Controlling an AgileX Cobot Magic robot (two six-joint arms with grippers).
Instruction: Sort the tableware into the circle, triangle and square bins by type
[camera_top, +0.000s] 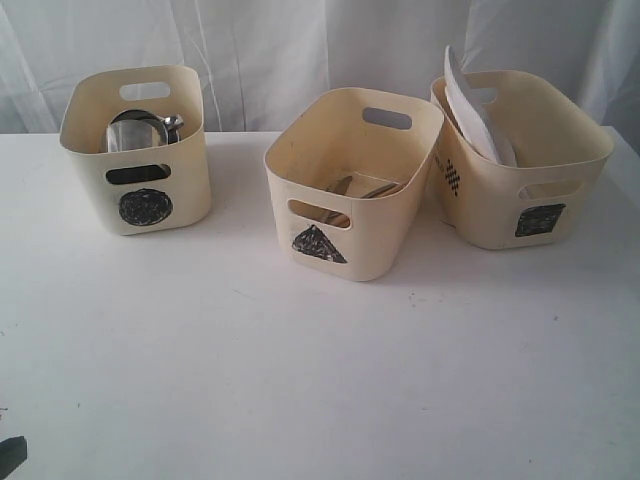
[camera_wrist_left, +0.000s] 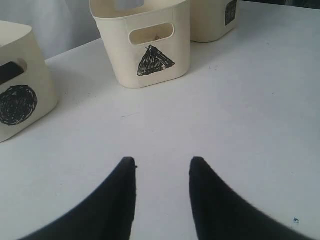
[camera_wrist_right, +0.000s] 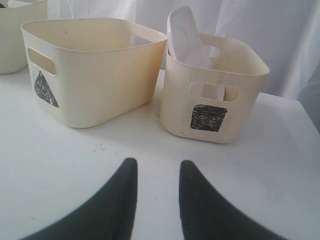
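Three cream bins stand on the white table. The circle bin (camera_top: 135, 150) at the left holds steel cups (camera_top: 140, 128). In the middle, the triangle bin (camera_top: 350, 185) contains cutlery (camera_top: 362, 190) and wooden pieces. A white square plate (camera_top: 470, 105) leans upright in the square bin (camera_top: 520, 160) at the right. My left gripper (camera_wrist_left: 162, 162) is open over bare table, short of the triangle bin (camera_wrist_left: 145, 42) and circle bin (camera_wrist_left: 20, 95). My right gripper (camera_wrist_right: 156, 165) is open and empty, in front of the square bin (camera_wrist_right: 212, 97) with its plate (camera_wrist_right: 187, 37), beside the triangle bin (camera_wrist_right: 90, 70).
A white curtain (camera_top: 300, 50) hangs behind the table. The white tabletop (camera_top: 300, 380) stretches in front of the bins. A dark corner of an arm (camera_top: 10, 455) shows at the bottom left of the exterior view.
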